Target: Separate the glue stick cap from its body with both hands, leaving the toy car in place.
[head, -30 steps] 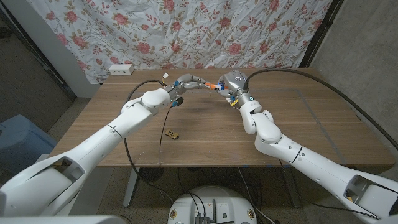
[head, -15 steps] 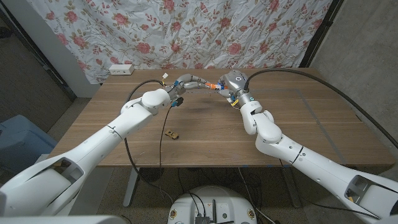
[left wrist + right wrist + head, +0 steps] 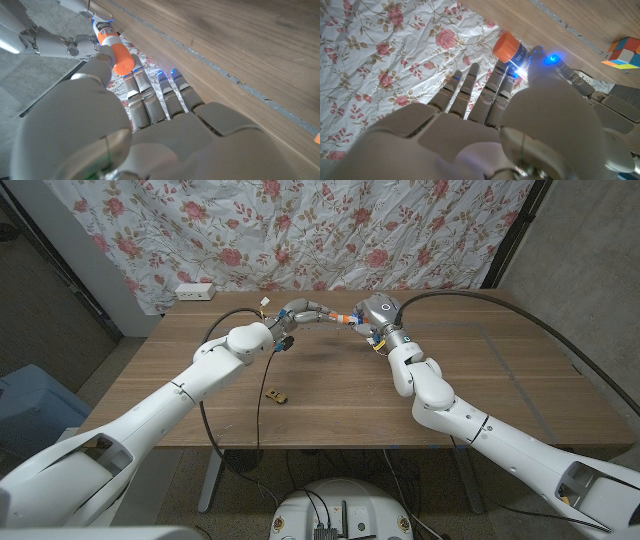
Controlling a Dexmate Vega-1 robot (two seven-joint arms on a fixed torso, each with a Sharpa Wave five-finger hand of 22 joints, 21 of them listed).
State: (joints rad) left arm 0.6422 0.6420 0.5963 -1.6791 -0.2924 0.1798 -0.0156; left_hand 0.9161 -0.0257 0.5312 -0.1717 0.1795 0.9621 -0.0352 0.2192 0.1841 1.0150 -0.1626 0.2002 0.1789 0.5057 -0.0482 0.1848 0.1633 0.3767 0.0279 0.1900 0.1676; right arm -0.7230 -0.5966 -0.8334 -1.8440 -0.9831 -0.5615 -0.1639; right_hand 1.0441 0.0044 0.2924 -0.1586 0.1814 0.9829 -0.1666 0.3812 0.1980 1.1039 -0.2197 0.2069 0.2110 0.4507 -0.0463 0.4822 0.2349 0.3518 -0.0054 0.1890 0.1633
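My left arm comes in from the near left corner and reaches across the table [image 3: 480,395] to its far middle. My left hand [image 3: 300,313] is raised there, fingers pointing toward my other hand. In my left wrist view its thumb and a finger [image 3: 102,67] pinch the orange end of the glue stick [image 3: 111,43], so this hand is grasping it; the other fingers lie straight alongside.

The toy car [image 3: 277,393] sits on the table nearer me, well apart from both hands and a little left of centre, touched by nothing.

The glue stick shows in the head view as a small orange and white piece between the two hands, up off the table at its far middle. Cannot tell whether cap and body are still joined.

My right hand [image 3: 376,312] meets the stick from the other side. In the right wrist view an orange end with a blue and white label [image 3: 512,51] stands at my fingertips [image 3: 500,87], pinched there, so this hand is grasping it too. A coloured puzzle cube [image 3: 622,52] lies on the table at that view's edge.
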